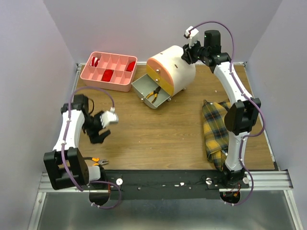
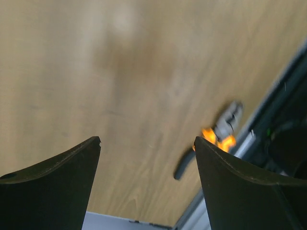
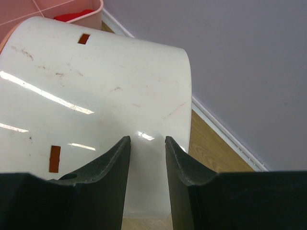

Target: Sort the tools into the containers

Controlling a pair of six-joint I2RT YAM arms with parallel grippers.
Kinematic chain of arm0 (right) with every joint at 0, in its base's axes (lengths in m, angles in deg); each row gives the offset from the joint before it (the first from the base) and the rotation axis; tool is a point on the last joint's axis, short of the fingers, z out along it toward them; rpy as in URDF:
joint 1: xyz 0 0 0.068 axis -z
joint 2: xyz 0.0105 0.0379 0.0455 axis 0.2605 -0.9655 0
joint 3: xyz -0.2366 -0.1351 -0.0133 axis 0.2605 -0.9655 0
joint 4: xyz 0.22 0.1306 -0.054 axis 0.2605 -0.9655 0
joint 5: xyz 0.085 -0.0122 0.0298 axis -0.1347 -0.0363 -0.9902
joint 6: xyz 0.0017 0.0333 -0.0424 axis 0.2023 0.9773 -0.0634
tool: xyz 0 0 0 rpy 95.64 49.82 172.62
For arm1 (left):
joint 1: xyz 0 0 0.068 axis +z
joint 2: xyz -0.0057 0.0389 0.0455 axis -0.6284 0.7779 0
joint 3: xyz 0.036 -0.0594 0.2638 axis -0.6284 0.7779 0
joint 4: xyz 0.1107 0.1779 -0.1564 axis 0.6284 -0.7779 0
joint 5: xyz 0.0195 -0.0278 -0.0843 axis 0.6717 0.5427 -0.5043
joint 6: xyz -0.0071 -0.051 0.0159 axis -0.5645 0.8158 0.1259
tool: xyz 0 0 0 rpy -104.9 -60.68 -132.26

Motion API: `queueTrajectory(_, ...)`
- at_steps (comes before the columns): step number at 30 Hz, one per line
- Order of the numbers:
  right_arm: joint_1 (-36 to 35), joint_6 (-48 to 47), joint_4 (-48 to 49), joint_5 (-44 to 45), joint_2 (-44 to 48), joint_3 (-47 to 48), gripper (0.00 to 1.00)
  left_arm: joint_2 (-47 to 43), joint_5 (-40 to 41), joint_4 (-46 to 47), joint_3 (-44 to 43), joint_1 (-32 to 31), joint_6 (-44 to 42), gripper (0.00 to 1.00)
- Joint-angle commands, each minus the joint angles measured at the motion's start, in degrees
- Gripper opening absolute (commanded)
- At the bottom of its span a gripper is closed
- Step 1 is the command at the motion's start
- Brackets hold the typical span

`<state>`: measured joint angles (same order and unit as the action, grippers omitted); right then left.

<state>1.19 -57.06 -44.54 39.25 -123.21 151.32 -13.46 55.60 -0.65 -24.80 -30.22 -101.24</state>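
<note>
Seen from overhead, a pink tray (image 1: 103, 85) with red pieces (image 1: 107, 75) in its compartments sits at the upper left of the wooden table (image 1: 158, 134). Just right of it stands a cream drawer unit (image 1: 180, 67), its grey bottom drawer (image 1: 141, 86) pulled out with yellow-handled pliers (image 1: 154, 94) inside. A yellow plaid cloth (image 1: 215, 129) lies at the right. A second pair of pliers (image 1: 98, 162), orange-handled, rests at the lower left by the left arm's base. The left wrist camera shows these more clearly, lying near the table's edge at the lower right of that frame. It also shows the left end effector (image 2: 147, 141) spread wide above bare wood, gripping nothing. The right wrist camera shows what the overhead view cannot: the right end effector (image 3: 147, 139) has its fingers only narrowly parted over the drawer unit's curved top, with nothing between them.
</note>
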Motion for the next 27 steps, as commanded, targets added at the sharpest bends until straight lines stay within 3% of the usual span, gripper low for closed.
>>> queueTrajectory(1, -0.4, -1.3, -10.8, -0.1, -5.2, -3.5, 0.44, -6.9, 11.4, -5.6, 10.1, 2.5, -27.0, 0.88)
queueTrajectory(6, -0.4, -1.6, -10.8, 0.3, -4.6, -4.5, 0.44, -8.3, 15.2, -1.5, 15.8, 5.9, -32.5, 0.85)
queueTrajectory(11, -0.5, -1.9, -10.9, 0.4, -3.9, -6.8, 0.44, -3.8, 17.2, -2.4, 13.8, 15.8, -42.0, 0.79)
queueTrajectory(27, -1.8, -3.5, -10.7, 4.5, -2.6, -9.8, 0.45, -2.4, 18.2, 10.5, 26.3, 18.8, -44.9, 0.76)
